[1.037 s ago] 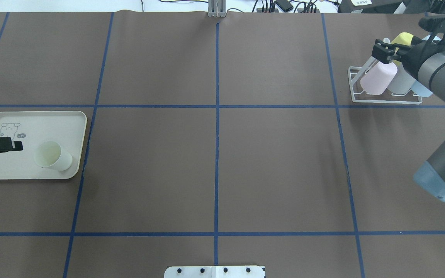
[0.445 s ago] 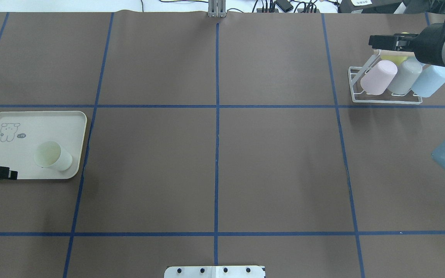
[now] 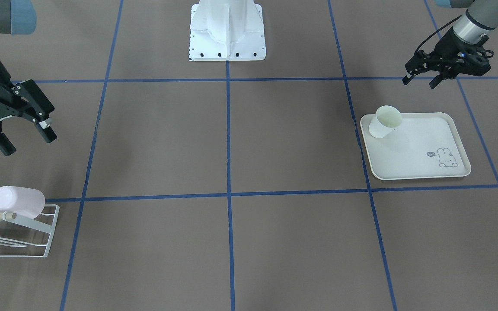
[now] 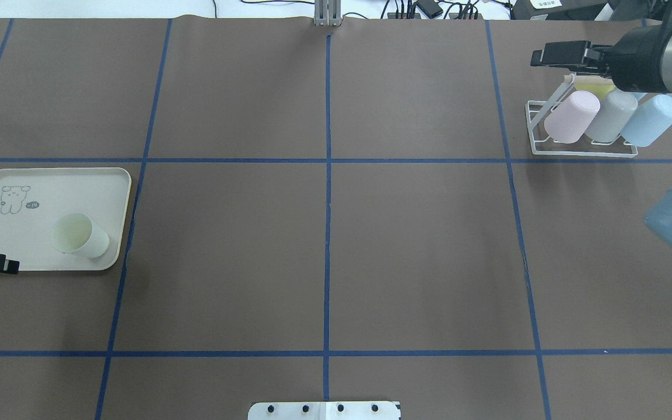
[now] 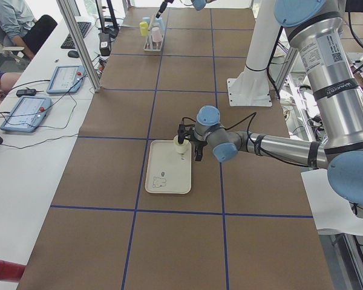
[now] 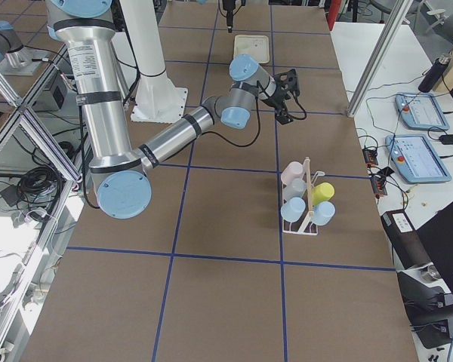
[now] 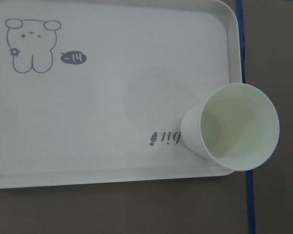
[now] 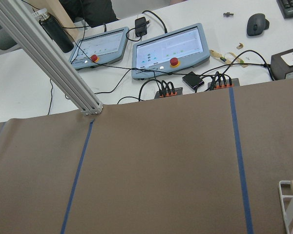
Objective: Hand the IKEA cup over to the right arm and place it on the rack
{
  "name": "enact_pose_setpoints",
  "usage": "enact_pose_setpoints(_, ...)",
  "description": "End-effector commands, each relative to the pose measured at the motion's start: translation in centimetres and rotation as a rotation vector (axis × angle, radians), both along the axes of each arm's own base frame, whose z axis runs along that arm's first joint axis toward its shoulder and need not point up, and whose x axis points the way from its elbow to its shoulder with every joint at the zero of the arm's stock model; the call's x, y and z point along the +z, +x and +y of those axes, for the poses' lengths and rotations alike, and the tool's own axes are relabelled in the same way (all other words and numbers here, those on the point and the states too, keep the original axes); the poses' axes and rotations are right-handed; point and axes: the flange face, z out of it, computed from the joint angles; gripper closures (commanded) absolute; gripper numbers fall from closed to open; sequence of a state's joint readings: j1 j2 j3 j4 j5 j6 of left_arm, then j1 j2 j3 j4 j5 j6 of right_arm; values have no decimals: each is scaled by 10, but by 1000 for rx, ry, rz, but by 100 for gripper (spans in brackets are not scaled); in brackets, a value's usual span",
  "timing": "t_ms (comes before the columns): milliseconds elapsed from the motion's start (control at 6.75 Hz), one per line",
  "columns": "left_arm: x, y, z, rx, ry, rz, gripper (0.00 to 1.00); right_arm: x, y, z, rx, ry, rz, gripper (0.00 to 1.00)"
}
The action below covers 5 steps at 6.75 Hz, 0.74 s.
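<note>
IKEA cup (image 3: pixel 385 122) untouched; left gripper (image 3: pixel 420 82) and right gripper (image 3: pixel 29 144) gape wide, empty.

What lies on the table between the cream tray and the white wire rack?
Nothing but bare brown table covering crossed by blue tape lines. The overhead exterior view shows the whole stretch from the tray to the rack.

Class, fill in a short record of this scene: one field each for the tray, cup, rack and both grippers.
tray: cream, on the robot's left side
cup: pale, standing mouth up in a corner of the tray
rack: white wire, holding pink cup, grey cup, blue cup, yellow cup
left gripper: open, empty, apart from the cup
right gripper: open, empty, near the rack
</note>
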<state>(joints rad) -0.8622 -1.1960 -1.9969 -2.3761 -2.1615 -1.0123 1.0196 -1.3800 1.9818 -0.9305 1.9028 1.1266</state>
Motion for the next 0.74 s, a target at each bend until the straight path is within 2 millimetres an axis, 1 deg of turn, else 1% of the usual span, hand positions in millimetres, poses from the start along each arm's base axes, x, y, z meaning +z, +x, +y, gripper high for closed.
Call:
enact_pose_setpoints(0, -16, 14, -24, 6, -23, -10, 0, -10, -3, 2, -24, -17, -44, 0)
enact_pose_setpoints(148, -34, 31, -44, 6, -47, -30, 0, -11, -3, 2, -28, -15, -47, 0)
enact_pose_setpoints(296, -38, 36, -51, 5, -53, -38, 0, -11, -3, 2, -28, -14, -48, 0)
enact_pose_setpoints(445, -32, 34, -55, -1, -54, -48, 0, -15, -5, 1, -31, -10, -52, 0)
enact_pose_setpoints(593, -23, 36, -67, -2, -44, -59, 0, -14, -5, 0, -29, -13, -51, 0)
